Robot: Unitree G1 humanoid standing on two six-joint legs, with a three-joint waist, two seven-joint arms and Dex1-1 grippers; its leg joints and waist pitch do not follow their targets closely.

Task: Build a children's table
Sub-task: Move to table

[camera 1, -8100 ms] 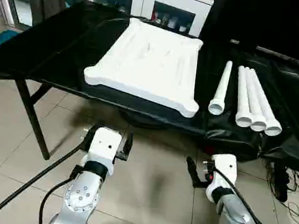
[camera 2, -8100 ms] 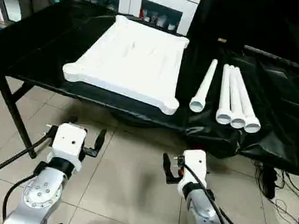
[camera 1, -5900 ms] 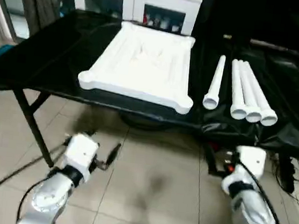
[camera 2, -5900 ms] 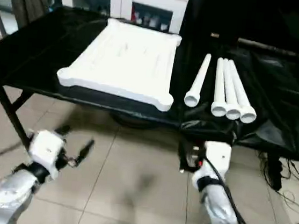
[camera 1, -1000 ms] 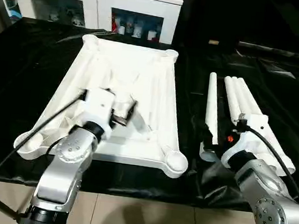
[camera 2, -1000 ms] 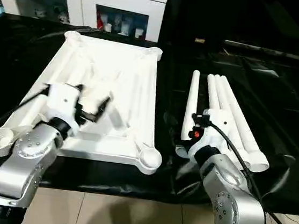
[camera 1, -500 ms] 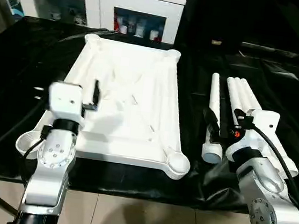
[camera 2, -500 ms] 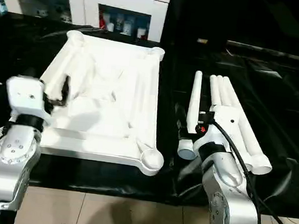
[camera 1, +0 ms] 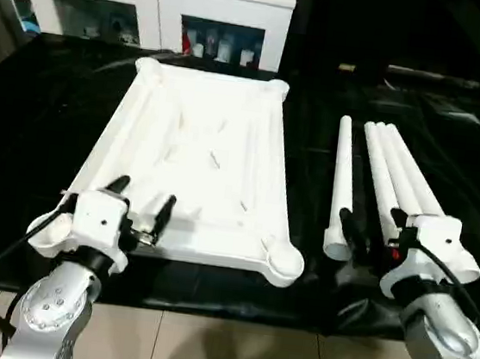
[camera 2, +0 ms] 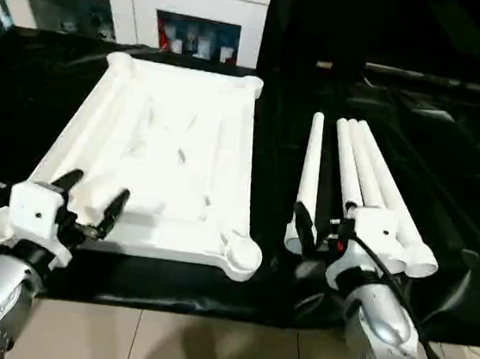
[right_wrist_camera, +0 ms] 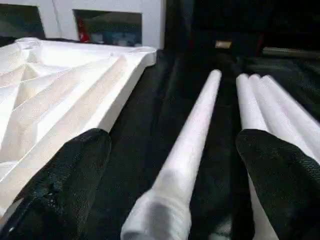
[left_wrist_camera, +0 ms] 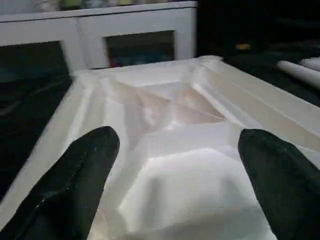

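Nothing assembled yet: top (camera 1: 203, 158) lies underside-up, four legs (camera 1: 378, 182) loose beside it, left gripper (camera 1: 139, 210) and right gripper (camera 1: 371, 231) both spread wide, empty.

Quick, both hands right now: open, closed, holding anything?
Left hand: open, holding nothing, at the near edge of the table top.
Right hand: open, holding nothing, at the near ends of the legs.
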